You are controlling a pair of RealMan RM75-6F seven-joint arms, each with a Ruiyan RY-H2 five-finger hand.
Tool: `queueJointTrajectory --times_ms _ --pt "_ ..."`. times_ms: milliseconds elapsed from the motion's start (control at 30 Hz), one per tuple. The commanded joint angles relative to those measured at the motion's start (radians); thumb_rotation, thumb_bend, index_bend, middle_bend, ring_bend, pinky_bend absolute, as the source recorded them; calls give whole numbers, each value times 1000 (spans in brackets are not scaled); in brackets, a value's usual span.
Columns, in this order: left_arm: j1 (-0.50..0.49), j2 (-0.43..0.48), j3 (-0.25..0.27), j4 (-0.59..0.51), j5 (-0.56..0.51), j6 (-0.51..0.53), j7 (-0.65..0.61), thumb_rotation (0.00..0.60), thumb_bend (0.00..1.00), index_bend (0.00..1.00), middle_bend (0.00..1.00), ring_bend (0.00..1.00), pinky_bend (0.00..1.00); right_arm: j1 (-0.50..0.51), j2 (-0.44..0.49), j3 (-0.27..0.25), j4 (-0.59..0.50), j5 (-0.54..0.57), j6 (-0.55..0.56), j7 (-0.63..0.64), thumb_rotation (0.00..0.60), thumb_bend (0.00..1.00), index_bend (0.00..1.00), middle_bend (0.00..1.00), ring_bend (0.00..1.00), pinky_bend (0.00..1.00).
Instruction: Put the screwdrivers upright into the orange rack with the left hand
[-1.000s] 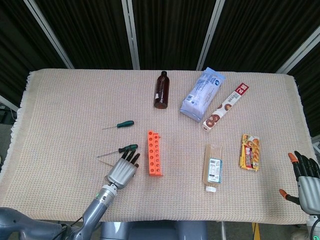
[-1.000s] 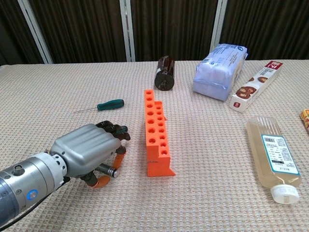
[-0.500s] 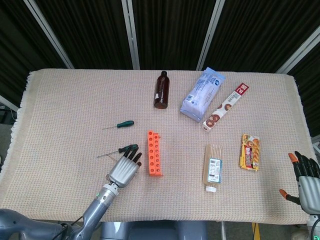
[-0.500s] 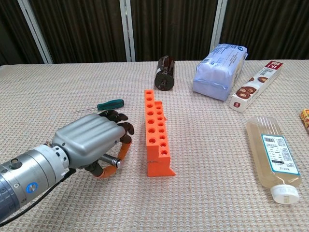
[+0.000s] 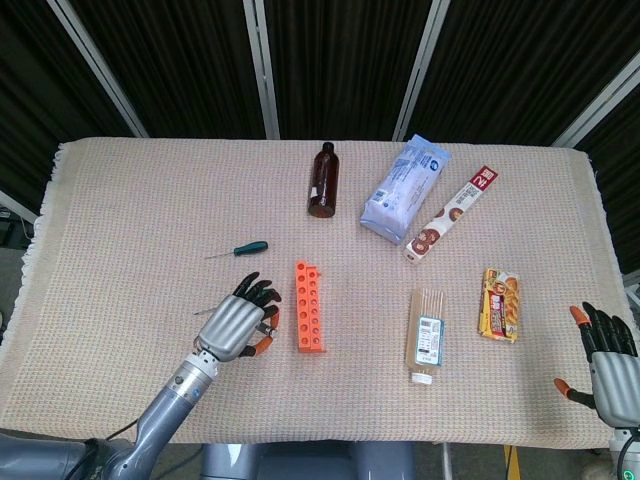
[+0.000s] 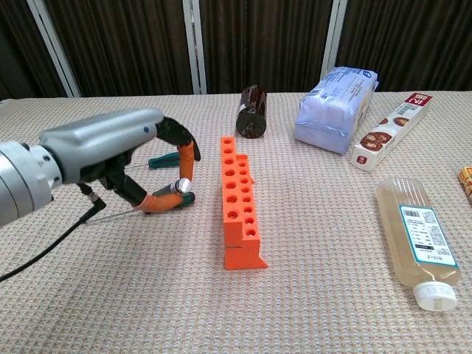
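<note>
Fingers [image 5: 262, 296] of the left hand [image 5: 237, 325], head view: curled in the air above a screwdriver on the mat just left of the orange rack [image 5: 309, 307], the thin shaft [image 5: 205, 310] sticking out past the hand's left side; forearm running down toward the lower left corner. Second screwdriver [image 5: 238, 250], green handle, lying flat farther up the mat, well apart from the rack. Right hand [image 5: 606, 360] sitting at the lower right edge, fingers spread, gripping nothing. Brown bottle [image 5: 322, 179] and blue bag [image 5: 404, 187] lying beyond the rack.

Chest view: left hand [image 6: 122, 158] arching palm-down above the mat, thumb and fingertips holding a separate grey-handled screwdriver in the air, above the near green one lying on the mat. Rack [image 6: 239, 201] standing beside the fingertips, apart from them, holes unfilled. Second screwdriver [image 6: 164, 159] showing partly behind the fingers.
</note>
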Motion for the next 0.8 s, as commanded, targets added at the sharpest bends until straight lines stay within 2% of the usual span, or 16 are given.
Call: queueJointTrajectory --times_ms 33,133,333,633,800 --pt "11 114 -70 -98 53 -45 -228 600 410 715 251 97 0 0 1 -1 -1 0 -1 -1 600 25 54 0 0 0" --pt "12 137 -86 -112 76 -56 -309 600 411 715 254 97 0 0 2 -1 -2 0 -2 -2 600 25 57 0 0 0" --pt "0 164 -139 -148 100 -117 -582 600 410 714 254 99 0 2 3 -2 -3 0 -5 -2 600 26 60 0 0 0" --pt "-17 153 -206 -113 58 -206 -944 600 422 687 247 94 0 0 5 -2 5 7 -8 9 600 25 62 0 0 0" --pt "-19 169 -217 -92 50 -240 -1037 600 424 679 247 88 0 2 4 0 7 10 -12 11 600 25 63 0 0 0"
